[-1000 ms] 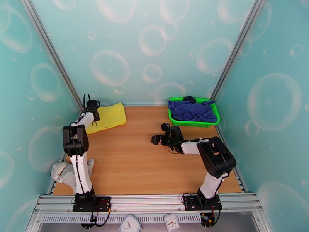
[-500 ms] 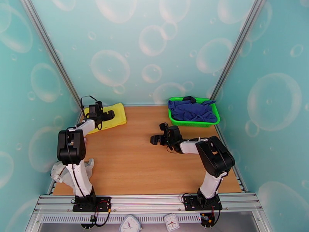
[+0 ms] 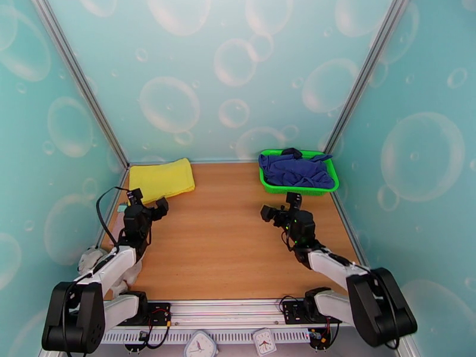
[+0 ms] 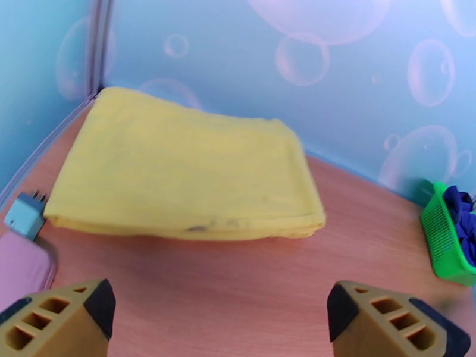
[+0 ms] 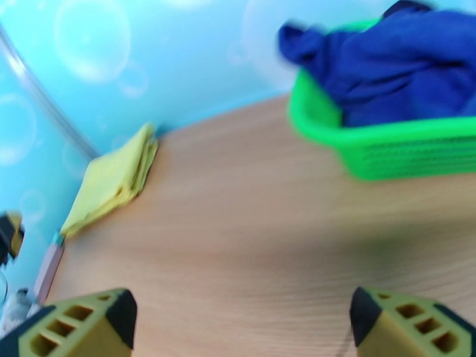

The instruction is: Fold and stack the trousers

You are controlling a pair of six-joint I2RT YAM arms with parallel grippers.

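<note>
The yellow trousers [image 3: 162,178] lie folded into a flat rectangle in the table's far left corner, and they also show as the trousers [image 4: 178,174] in the left wrist view and the trousers [image 5: 113,179] in the right wrist view. My left gripper [image 3: 149,202] hovers a short way in front of them, open and empty. In its own view the left gripper [image 4: 220,313] has its fingers spread wide over bare wood. My right gripper [image 3: 279,206] is open and empty too, near the basket's front. Under the right gripper [image 5: 241,319] there is bare table.
A green basket [image 3: 299,187] holding a dark blue garment [image 3: 296,169] stands at the far right. A grey-white plush toy lies by the left arm's base. A pink flat item [image 4: 21,269] and a small plug [image 4: 24,214] sit at the left edge.
The left gripper has come off the folded trousers, opened fully and drawn back toward the near edge. The right arm has also folded back, its gripper moving right, toward the basket.
</note>
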